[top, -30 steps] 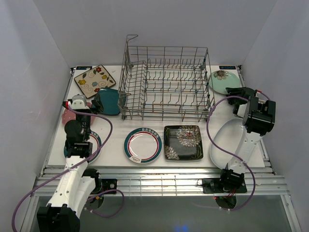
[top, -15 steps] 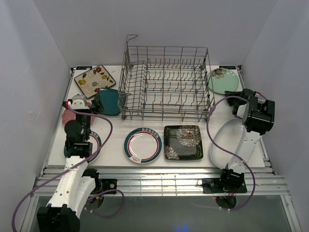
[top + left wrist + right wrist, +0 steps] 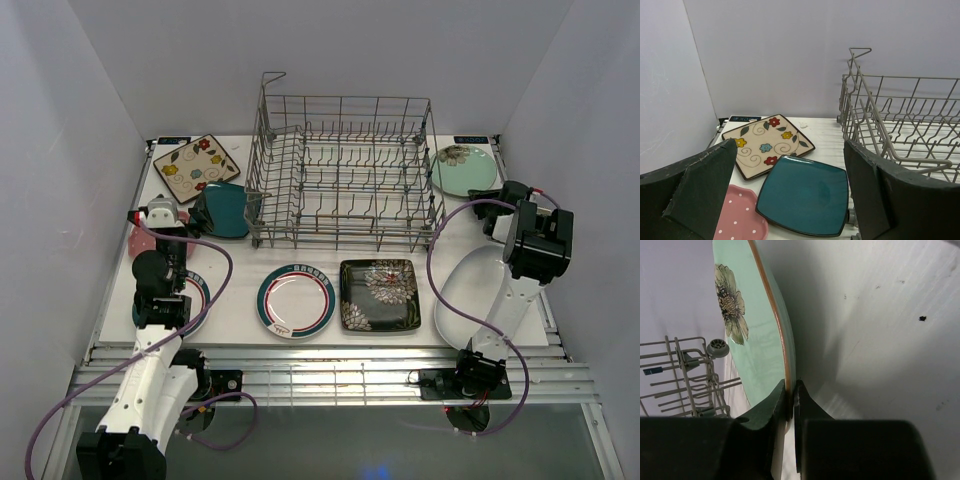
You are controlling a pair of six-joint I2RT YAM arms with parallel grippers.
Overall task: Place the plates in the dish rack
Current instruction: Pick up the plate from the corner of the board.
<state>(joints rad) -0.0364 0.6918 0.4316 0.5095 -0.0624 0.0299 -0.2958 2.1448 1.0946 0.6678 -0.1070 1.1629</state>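
Green-rimmed round plates [image 3: 295,300] lie nearest on the table [image 3: 240,320], one in the open and one partly under the left arm, with the black floral square plate [image 3: 380,293] and the plain white plate [image 3: 470,280] alongside. None of these is in the dish rack [image 3: 345,170], which looks to hold no plates yet. The right arm's cable loops over the white plate, so a wide swing could drag across it. Farther back on the left, the left gripper [image 3: 790,170] hangs with its fingers spread wide and nothing between them, above the teal square plate [image 3: 805,195]. The pink dotted plate [image 3: 740,220] lies just beside the teal one and the cream floral square plate [image 3: 767,145] behind it. A careless descent there could knock the teal plate against the rack's corner. Farthest, at the back right, the right gripper [image 3: 791,385] is pinched tight on the thin rim of the mint round plate [image 3: 755,340], which sits just beside the rack's right wall. That is the main risk: a hold on so little edge may let the plate pivot or slip once its weight comes off the table. The rack's tall side could also catch the plate's far edge if the lift is too low.
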